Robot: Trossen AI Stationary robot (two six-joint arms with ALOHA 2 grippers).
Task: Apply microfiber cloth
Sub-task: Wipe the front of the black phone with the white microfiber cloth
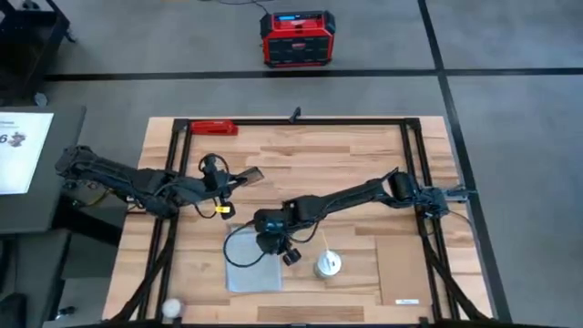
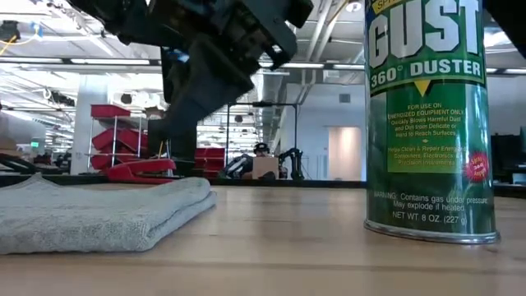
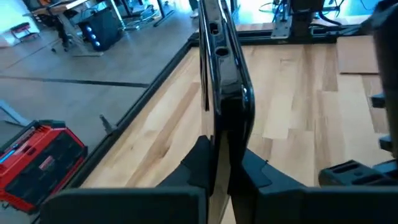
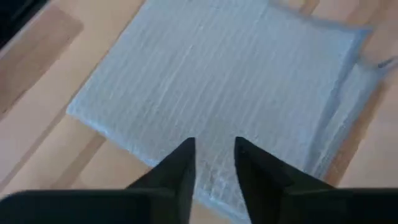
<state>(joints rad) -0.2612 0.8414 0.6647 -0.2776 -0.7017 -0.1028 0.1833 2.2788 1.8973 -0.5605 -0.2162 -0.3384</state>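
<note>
Two narrow-gapped fingers point(image 4: 186, 163) on the right gripper point(image 4: 212, 163), holding nothing, poised just above the cloth point(image 4: 217, 93). Cloth lying flat on the table point(image 1: 364, 159), beside a spray can point(image 2: 430, 119). Left gripper point(image 3: 221, 165) clamped on a black phone point(image 3: 225, 74), raised well apart from the cloth.

Even overhead light; right wrist view blurred, perhaps motion.
</note>
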